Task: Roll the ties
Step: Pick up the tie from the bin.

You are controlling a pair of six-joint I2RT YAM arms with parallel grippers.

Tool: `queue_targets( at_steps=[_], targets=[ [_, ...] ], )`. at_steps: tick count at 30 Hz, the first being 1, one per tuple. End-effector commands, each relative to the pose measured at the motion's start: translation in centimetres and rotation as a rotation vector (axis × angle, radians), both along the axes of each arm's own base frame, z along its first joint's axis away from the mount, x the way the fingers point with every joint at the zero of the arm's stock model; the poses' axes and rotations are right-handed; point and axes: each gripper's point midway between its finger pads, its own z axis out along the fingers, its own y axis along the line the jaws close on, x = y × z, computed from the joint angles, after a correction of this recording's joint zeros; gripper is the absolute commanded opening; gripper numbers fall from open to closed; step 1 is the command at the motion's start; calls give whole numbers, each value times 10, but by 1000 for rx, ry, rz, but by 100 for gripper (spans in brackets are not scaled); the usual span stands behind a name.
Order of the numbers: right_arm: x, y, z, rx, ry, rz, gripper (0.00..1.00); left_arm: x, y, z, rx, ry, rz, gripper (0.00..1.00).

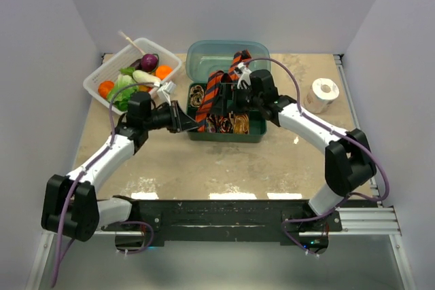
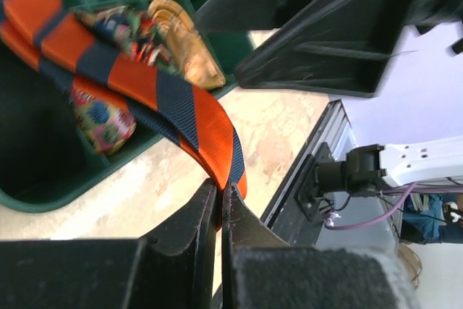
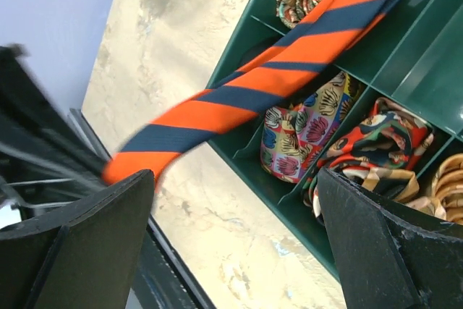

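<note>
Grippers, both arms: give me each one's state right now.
Left gripper: shut on the end of the orange-and-navy striped tie.
Right gripper: open, holding nothing.

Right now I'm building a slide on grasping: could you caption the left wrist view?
Left claw shut on the end of the striped tie, trailing from the green tray.

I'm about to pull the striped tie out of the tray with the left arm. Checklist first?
1. Left gripper shut on striped tie: ok.
2. Right gripper open, empty: ok.
3. Tie clear of green tray: not ok, it is draped across the compartments.
4. Rolled ties seated in compartments: ok.
5. Tie's far end free of snags: cannot tell.
</note>
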Motion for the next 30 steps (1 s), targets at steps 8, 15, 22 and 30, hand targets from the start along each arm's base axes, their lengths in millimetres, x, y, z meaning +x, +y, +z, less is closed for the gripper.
queue_targets(
  at_steps=[8,15,22,30],
  targets=[
    [11,-46,76,118,-122,-338,99,7,8,168,114,-394,-60,0],
    [25,-60,63,150,-47,-372,99,-37,3,227,34,-548,-207,0],
    [36,-54,42,247,65,-419,99,-92,4,278,-24,-749,-373,0],
    [51,-41,33,358,158,-434,99,-144,9,318,-105,-905,-483,0]
  ],
)
